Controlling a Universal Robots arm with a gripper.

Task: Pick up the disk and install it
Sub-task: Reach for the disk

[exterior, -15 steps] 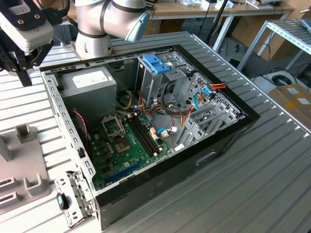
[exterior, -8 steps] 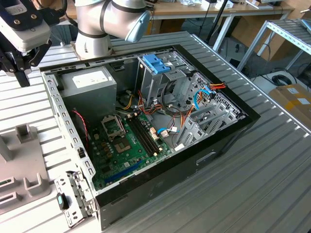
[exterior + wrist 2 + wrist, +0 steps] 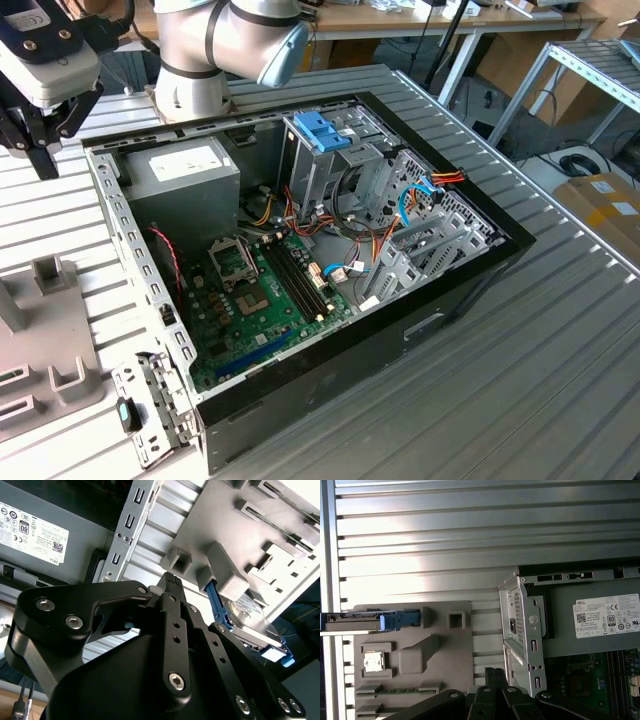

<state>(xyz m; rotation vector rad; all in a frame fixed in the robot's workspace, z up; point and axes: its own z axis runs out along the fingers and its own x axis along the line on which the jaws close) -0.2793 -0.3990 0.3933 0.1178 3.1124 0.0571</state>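
Note:
The disk (image 3: 355, 621) stands on edge in a slot of the grey fixture (image 3: 420, 650); its silver body sits in a blue frame. In the second wrist view the disk (image 3: 250, 617) shows its labelled face behind a grey block of the fixture (image 3: 240, 525). My gripper (image 3: 45, 165) hangs over the ribbed table at the exterior view's far left, between the fixture and the open computer case (image 3: 480, 270). Its black fingers look shut together, with nothing held, in both wrist views (image 3: 496, 672) (image 3: 171, 578). The gripper is apart from the disk.
The case lies open with its motherboard (image 3: 260, 290) showing, a grey power supply (image 3: 185, 175) at the back and a metal drive cage with a blue latch (image 3: 322, 130). Coloured cables (image 3: 345, 235) run across the inside. The arm's base (image 3: 200, 60) stands behind the case.

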